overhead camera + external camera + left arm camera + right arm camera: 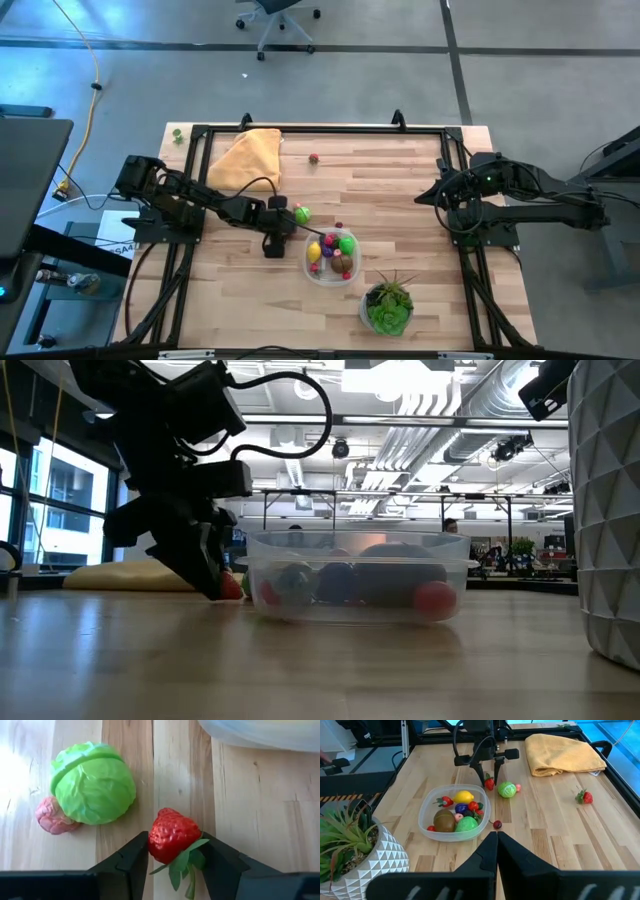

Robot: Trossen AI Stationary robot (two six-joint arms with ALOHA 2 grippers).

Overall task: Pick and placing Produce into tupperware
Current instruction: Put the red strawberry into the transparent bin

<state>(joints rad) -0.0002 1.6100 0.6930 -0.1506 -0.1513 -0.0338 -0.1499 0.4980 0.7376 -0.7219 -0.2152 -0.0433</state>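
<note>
Two dark fingers of the left gripper (175, 851) stand around a strawberry (172, 835) at the tub's (348, 273) ten o'clock, beside a cabbage (93, 783), and the rounded fruit may squirt free, while the right gripper (496, 837) waits closed at three o'clock.

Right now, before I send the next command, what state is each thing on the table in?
left gripper: jaws part open around the strawberry, down at the table
strawberry: not yet gripped, on the wood
cabbage: loose on the table, touching a pink piece
tupperware: open, partly filled with produce
second strawberry: loose, far from the tupperware
yellow cloth: crumpled
right gripper: shut, empty, parked aside
</note>
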